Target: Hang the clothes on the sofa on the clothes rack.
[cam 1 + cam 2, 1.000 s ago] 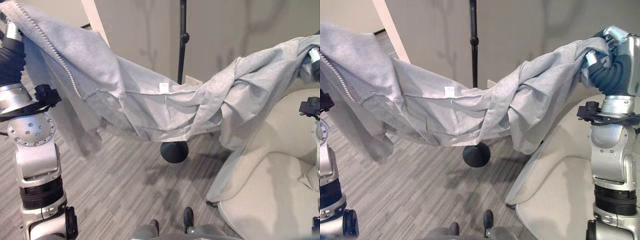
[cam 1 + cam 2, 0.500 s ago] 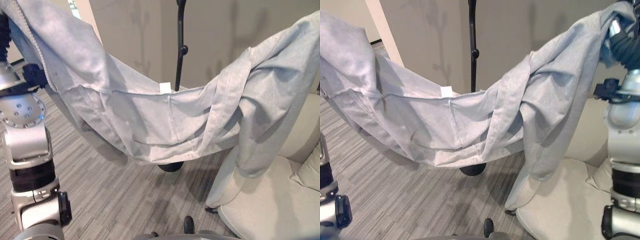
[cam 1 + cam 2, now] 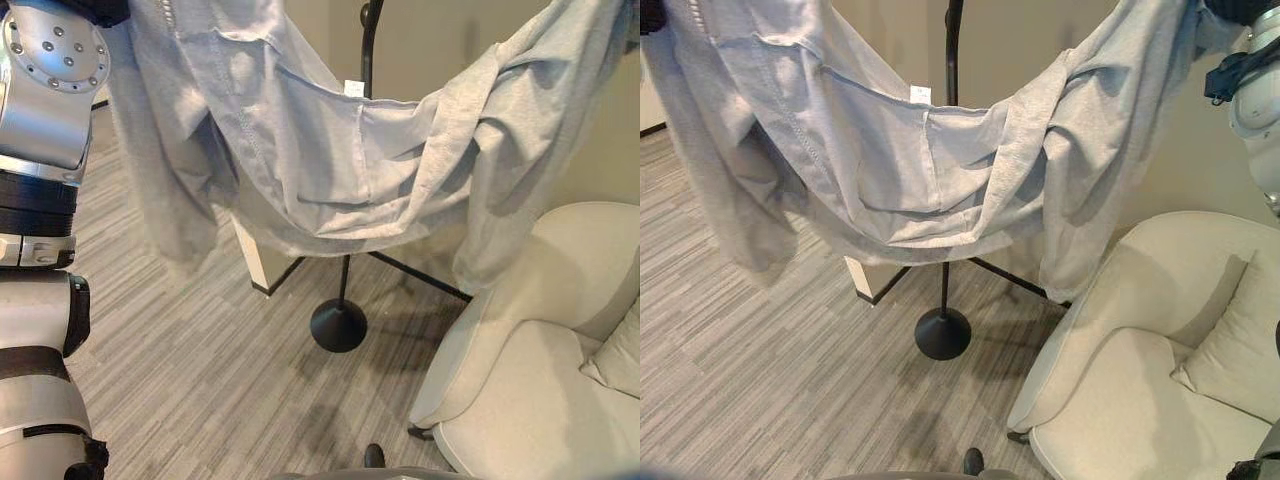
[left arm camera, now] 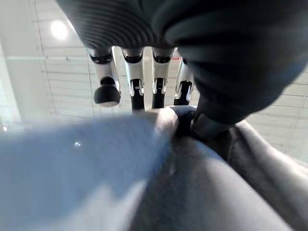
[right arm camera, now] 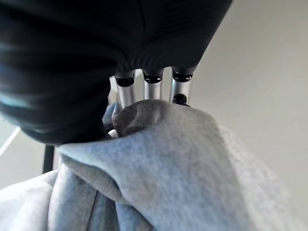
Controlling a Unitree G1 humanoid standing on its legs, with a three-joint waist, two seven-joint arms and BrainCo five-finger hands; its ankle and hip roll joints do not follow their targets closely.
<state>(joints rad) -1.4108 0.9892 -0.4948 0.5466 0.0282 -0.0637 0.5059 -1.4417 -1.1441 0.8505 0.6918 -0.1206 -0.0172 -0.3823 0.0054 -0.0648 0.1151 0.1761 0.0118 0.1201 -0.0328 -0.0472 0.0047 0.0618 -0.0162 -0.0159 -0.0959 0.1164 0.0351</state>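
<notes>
Grey hoodie (image 3: 340,160) sags high between both hands, in front of the black rack pole (image 3: 952,45). Right hand (image 5: 154,89) is curled into cloth; left hand (image 4: 139,82) grips its end. Cream sofa (image 3: 1140,390) sits below right, rack base (image 3: 338,326) beside it.

A floor (image 3: 760,350) of grey striped planks fills the lower left of both eye views. A plain beige wall (image 3: 440,40) runs across the top. At centre, the white end of that wall, with a dark base edge (image 3: 258,268), meets the floor. On the seat at the right edge of the right eye view lies a cream cushion (image 3: 1232,345). The left wrist view shows a ceiling of pale panels with a round lamp (image 4: 59,30) lit.
</notes>
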